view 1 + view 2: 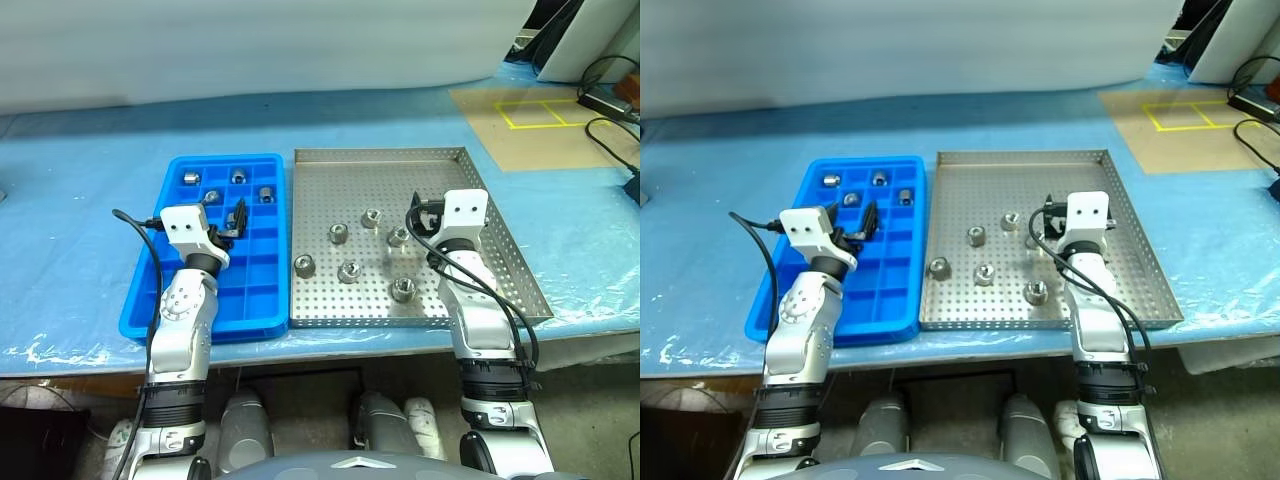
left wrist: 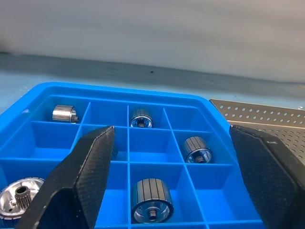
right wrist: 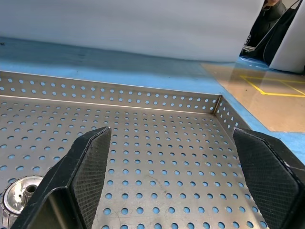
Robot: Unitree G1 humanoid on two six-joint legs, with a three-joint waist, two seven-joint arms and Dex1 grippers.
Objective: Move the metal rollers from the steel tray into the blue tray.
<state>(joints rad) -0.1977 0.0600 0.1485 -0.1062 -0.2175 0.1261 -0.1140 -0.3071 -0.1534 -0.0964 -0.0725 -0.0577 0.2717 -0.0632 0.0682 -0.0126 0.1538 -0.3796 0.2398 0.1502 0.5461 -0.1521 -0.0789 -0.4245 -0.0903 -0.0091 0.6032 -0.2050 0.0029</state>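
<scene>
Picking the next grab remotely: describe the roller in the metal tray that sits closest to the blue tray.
Find the large perforated silver steel tray to the right of the bright blue compartment tray. Along its left edge sits one small shiny metal roller. It stands apart, left of the other rollers clustered mid-tray.

A long table (image 1: 80, 250) with a light blue plastic cover fills the middle of the head views. Two trays sit right on it, side by side and touching. The blue tray (image 1: 150, 310) is left of center. The steel tray (image 1: 440, 160) is right of center. At the upper right lies a brown board (image 1: 490, 125) with yellow tape lines (image 1: 540, 115). Black cables (image 1: 610, 125) lie at the far right edge.
</scene>
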